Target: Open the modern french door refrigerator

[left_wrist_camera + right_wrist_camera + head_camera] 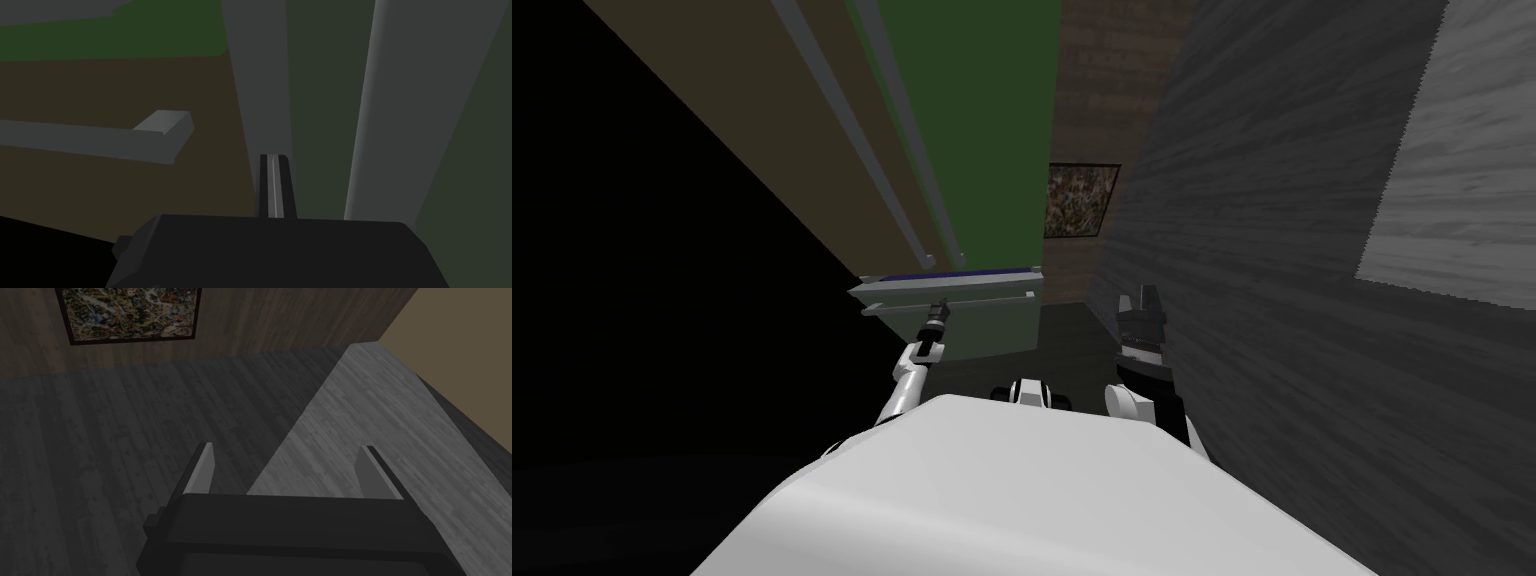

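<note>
Closed left jaws, refrigerator handles [367, 125] either side

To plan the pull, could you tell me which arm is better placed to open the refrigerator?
Left: the left tool is at the refrigerator, near the door handles; the right tool hangs open off to the side, apart from it.

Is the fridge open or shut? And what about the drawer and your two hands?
refrigerator doors: both look shut, side by side.
drawer: under the doors; can't tell if shut.
left hand: shut, tips by the drawer's grey handle.
right hand: open, holding nothing.
</note>
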Robot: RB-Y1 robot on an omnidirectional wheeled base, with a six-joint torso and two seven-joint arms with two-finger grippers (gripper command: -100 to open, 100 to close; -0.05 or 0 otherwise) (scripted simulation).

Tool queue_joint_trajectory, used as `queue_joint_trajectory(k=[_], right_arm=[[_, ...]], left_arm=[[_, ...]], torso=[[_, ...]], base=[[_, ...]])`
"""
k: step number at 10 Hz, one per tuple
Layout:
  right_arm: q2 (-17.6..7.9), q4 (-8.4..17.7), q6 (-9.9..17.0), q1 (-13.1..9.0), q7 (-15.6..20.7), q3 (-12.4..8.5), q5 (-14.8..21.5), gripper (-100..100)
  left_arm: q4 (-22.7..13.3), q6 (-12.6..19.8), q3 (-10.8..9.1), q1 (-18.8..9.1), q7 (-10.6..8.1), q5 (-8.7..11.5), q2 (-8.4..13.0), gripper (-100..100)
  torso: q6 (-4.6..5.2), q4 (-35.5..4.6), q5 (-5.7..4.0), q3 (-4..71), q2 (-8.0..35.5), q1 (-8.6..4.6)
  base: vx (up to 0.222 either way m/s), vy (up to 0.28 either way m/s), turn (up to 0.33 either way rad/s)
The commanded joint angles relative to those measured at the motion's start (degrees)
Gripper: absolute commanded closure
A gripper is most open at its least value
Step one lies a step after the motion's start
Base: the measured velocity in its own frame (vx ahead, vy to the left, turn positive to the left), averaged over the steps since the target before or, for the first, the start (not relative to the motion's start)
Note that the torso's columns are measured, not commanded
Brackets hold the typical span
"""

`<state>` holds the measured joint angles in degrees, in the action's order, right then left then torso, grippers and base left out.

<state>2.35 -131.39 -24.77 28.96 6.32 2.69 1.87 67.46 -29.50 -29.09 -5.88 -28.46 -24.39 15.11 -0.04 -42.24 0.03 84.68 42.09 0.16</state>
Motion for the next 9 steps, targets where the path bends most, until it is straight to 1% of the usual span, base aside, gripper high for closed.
queue_joint_trajectory(k=[1,2,3,5,6,7,9], right_arm=[[0.0,0.0,0.0,0.0,0.0,0.0,0.0,0],[0.0,0.0,0.0,0.0,0.0,0.0,0.0,0],[0.0,0.0,0.0,0.0,0.0,0.0,0.0,0],[0.0,0.0,0.0,0.0,0.0,0.0,0.0,0],[0.0,0.0,0.0,0.0,0.0,0.0,0.0,0],[0.0,0.0,0.0,0.0,0.0,0.0,0.0,0],[0.0,0.0,0.0,0.0,0.0,0.0,0.0,0]], left_arm=[[0.8,0.7,-0.05,0.2,-0.54,-0.1,0.1,100],[-0.7,1.1,0.89,0.3,0.12,0.3,-0.4,-100],[-1.9,1.3,1.66,0.4,0.73,0.7,-0.7,-100],[-4.0,1.5,2.88,0.6,1.69,1.3,-1.4,-100],[-4.0,1.5,2.88,0.6,1.69,1.3,-1.4,-100],[-4.5,1.6,3.2,0.6,1.94,1.5,-1.5,-100],[-4.5,1.6,3.2,0.6,1.94,1.5,-1.5,-100]], torso=[[0.04,0.0,0.02,0.0,-0.1,0.01],[0.05,0.0,0.0,0.0,0.0,-0.07],[0.06,0.0,-0.01,-0.1,0.1,-0.12],[0.34,0.8,0.72,0.3,-0.6,0.34],[0.4,0.9,0.85,0.5,-0.8,0.42],[0.38,0.9,0.77,0.5,-0.9,0.34],[0.48,0.8,0.71,0.4,-0.8,0.19]], base=[[0.0,0.0,0.0],[0.014,0.011,-0.039],[0.04,0.037,-0.024],[0.03,0.043,-0.026],[0.008,0.013,-0.013],[0.006,0.005,-0.008],[0.008,0.009,0.006]])
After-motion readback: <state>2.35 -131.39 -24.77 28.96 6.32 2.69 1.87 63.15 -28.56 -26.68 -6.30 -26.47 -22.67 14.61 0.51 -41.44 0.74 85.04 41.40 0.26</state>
